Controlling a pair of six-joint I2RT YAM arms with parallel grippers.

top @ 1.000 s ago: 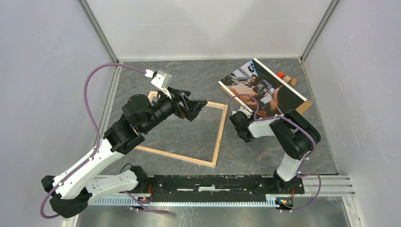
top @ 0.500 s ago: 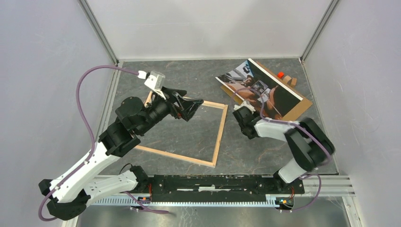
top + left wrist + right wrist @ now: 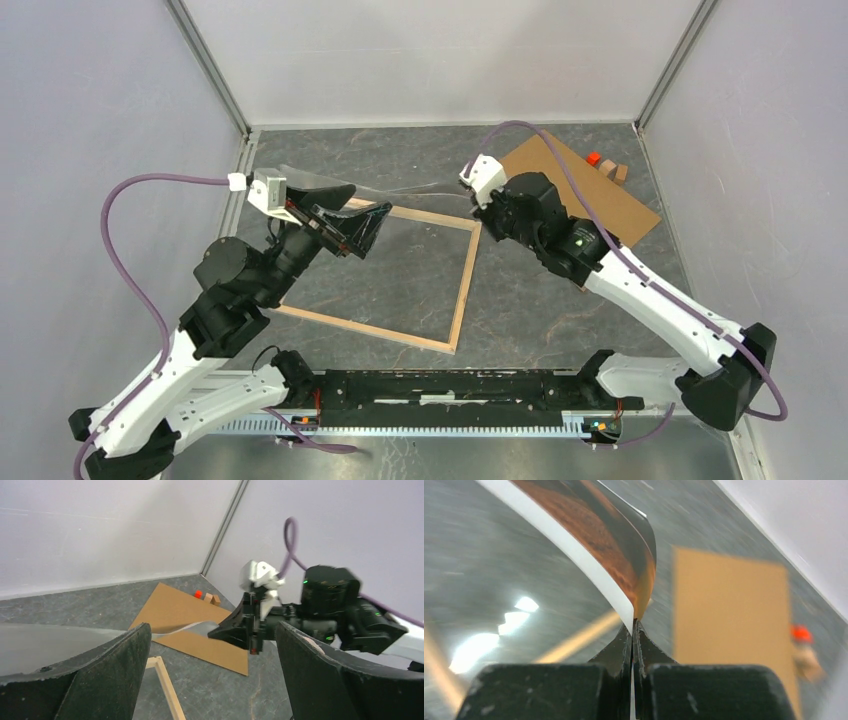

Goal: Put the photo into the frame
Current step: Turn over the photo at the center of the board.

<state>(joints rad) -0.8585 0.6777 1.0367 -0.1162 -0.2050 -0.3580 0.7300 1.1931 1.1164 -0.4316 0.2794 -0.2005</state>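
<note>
A: Grey stone-patterned surface (image 3: 520, 310), pale walls round it. What has the right end effector (image 3: 632, 628) got?

B: Its jaws are pressed together on the white border of the photo (image 3: 611, 547), pinching one edge. From there the sheet curls up and away, its long axis running out toward the left end effector (image 3: 212, 630).

A: And that one?

B: Spread wide, holding nothing. The photo's loose end reaches past one of its fingers. Whether they touch I cannot tell.

A: Where is the frame (image 3: 465, 290)?

B: Flat on the surface below both end effectors, pale wood up. The photo hangs over its far rail, not within the rails. To the right of the right end effector lies the brown backing board (image 3: 590, 195).

A: What does the coming move turn on?

B: I judge it is bringing the sheet, still lifted high, across to the left end effector. The left arm is nearer the loose end.
</note>
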